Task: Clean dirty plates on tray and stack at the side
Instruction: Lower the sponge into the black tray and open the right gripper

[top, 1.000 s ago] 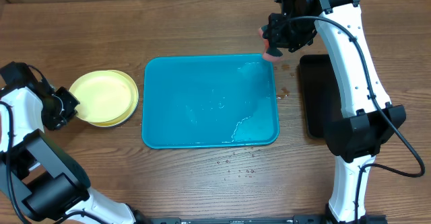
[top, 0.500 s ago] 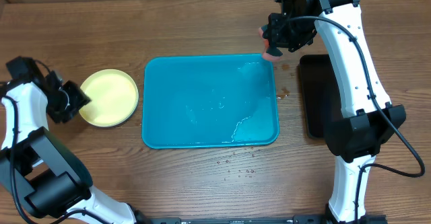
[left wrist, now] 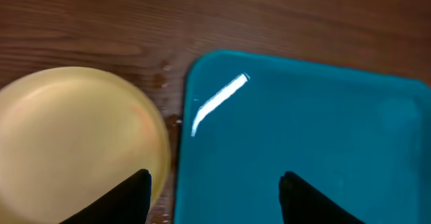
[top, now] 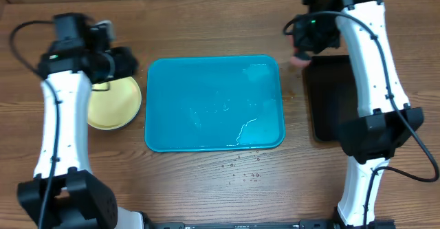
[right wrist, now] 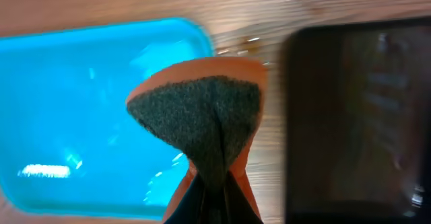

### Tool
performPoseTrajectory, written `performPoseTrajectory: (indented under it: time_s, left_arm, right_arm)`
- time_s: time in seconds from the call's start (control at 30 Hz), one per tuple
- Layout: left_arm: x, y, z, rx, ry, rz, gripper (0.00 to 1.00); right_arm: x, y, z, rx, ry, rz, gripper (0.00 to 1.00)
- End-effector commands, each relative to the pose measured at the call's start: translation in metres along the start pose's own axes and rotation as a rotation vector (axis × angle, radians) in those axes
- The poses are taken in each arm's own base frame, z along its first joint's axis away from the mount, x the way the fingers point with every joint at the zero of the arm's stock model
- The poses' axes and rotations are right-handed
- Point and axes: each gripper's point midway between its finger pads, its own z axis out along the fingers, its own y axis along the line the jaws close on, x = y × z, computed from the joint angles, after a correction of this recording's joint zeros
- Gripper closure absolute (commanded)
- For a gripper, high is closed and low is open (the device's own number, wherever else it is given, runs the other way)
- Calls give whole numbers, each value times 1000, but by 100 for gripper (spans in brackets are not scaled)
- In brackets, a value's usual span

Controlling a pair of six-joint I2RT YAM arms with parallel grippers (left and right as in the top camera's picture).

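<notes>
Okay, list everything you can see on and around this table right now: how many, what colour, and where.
tray: one, teal blue, middle of the table, wet, nothing on it
plates: a stack, number unclear, pale yellow, on the table left of the tray
black tray: one, black, right of the teal one, partly under the right arm
sponge: one, orange with a dark scouring face, between the two trays' far corners
water drops: several, clear, on the wood by the tray's near edge
table: one, brown wood
left gripper: one, black, open, above the tray's left edge beside the plates
right gripper: one, black, shut on the sponge
</notes>
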Motion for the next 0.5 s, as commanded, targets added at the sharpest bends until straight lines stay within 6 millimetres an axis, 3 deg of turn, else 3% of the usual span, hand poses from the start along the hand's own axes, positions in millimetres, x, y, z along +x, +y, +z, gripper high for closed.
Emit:
performPoseTrajectory:
  time_s: [0.0, 0.17, 0.33, 0.47]
  left_arm:
    - [2, -36, 8, 51, 6, 122, 36]
    - [0, -71, 13, 85, -19, 228, 29]
    - [2, -80, 17, 85, -15, 231, 27]
    - [3, -80, 18, 86, -11, 229, 28]
  right_arm:
    - [-7, -49, -4, 125, -23, 73, 96]
    - [6, -95, 14, 208, 69, 67, 96]
    - [26, -135, 36, 252, 175, 141, 96]
    - [29, -153, 56, 248, 195, 113, 96]
